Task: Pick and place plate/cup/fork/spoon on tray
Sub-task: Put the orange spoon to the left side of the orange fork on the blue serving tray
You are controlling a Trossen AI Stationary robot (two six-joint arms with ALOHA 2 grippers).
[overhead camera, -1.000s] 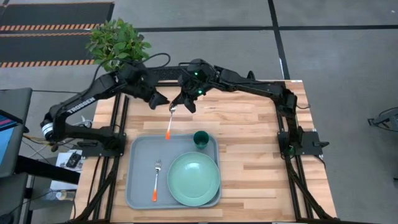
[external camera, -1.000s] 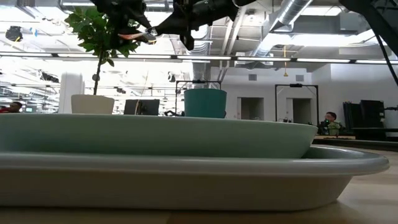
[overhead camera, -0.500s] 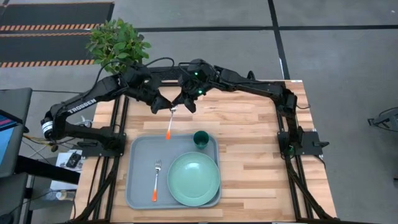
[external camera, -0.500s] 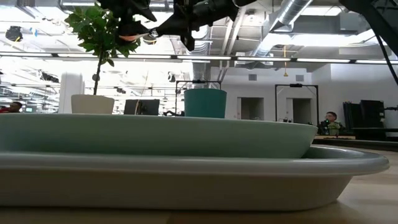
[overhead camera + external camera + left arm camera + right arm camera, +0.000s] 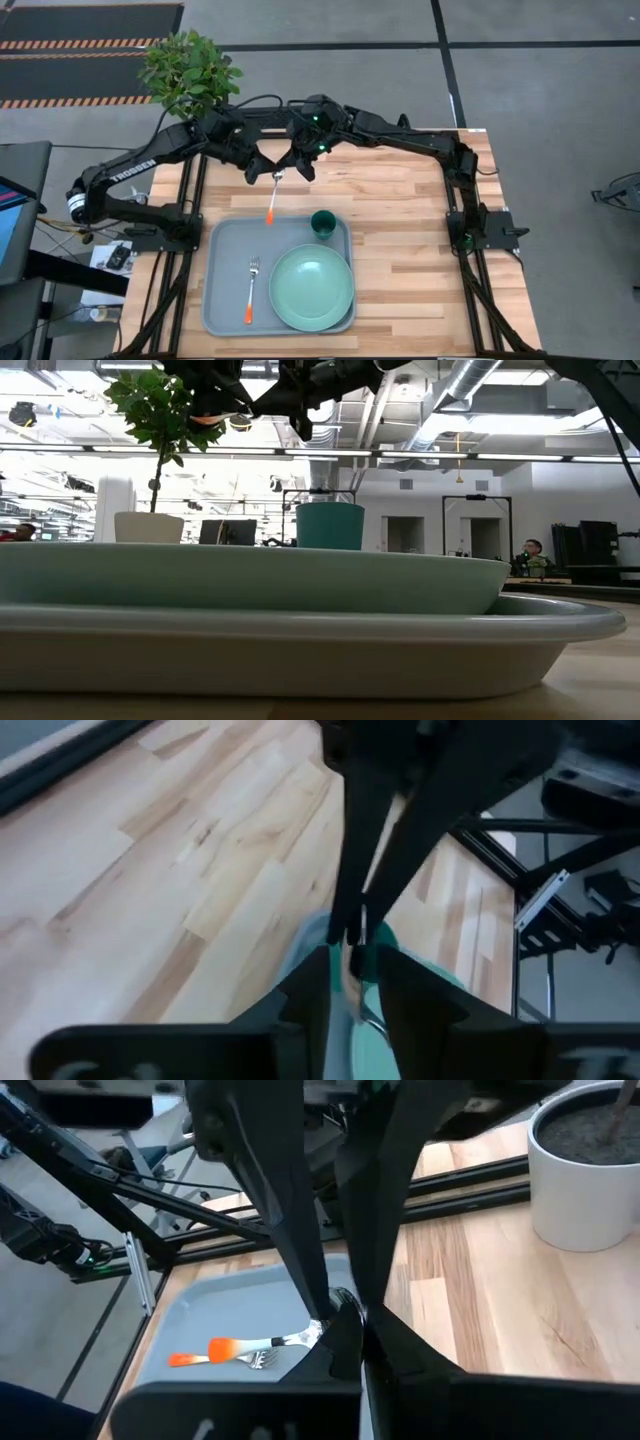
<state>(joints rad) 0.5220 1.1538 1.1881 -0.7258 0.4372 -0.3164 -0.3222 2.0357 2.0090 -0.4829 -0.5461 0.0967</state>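
The silver spoon (image 5: pixel 273 195) with an orange handle tip (image 5: pixel 270 216) hangs in the air above the table's far part, past the tray's far rim. My right gripper (image 5: pixel 292 168) is shut on its bowl end. My left gripper (image 5: pixel 262 172) is open right beside it, one finger on each side of the spoon (image 5: pixel 350 970); I cannot tell whether they touch. The grey-blue tray (image 5: pixel 225 250) holds the mint plate (image 5: pixel 312 288), the teal cup (image 5: pixel 322 223) at its far right corner, and the fork (image 5: pixel 251 290) on its left half. My right gripper pinches the spoon's silver bowl end (image 5: pixel 316 1330) between its two fingers. The spoon is lifted clear of the table. Its handle reaches away from the fingers toward the tray, ending in the orange tip (image 5: pixel 222 1348).
A white pot (image 5: pixel 590 1170) with a green plant (image 5: pixel 187 68) stands at the table's far left corner, close behind my left arm. Bare wooden table (image 5: pixel 410 240) lies to the right of the tray. People show in the room beyond the table (image 5: pixel 530 555).
My left gripper has moved toward the table's right edge, up to the spoon that my right gripper holds, and now stands around it. My right gripper and the spoon have stayed where they were.
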